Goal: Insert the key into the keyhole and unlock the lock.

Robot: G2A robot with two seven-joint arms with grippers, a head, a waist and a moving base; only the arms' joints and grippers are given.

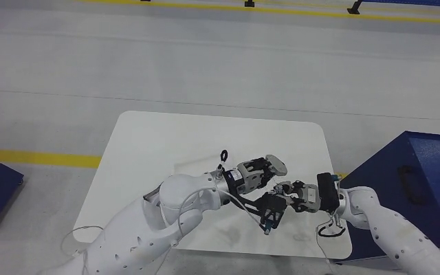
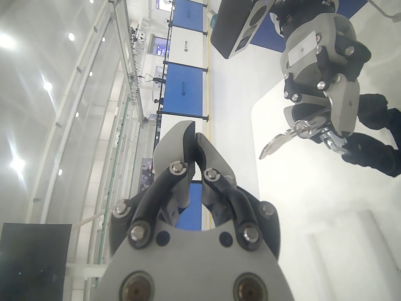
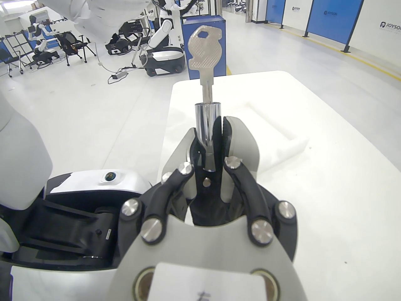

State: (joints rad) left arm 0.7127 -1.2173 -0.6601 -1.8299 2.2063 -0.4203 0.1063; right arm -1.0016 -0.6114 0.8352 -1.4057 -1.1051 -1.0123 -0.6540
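Right gripper [image 3: 219, 123] is clamped on the chrome lock [image 3: 206, 117] barrel and holds it above the white bench [image 3: 329, 173]. Key [image 3: 205, 50] is seated in the lock's end face, blade in, head sticking out away from the gripper. Left gripper [image 2: 195, 136] is closed, pads touching, nothing in it; it is near the key, not touching it. Top view: both are over the bench's near right part.
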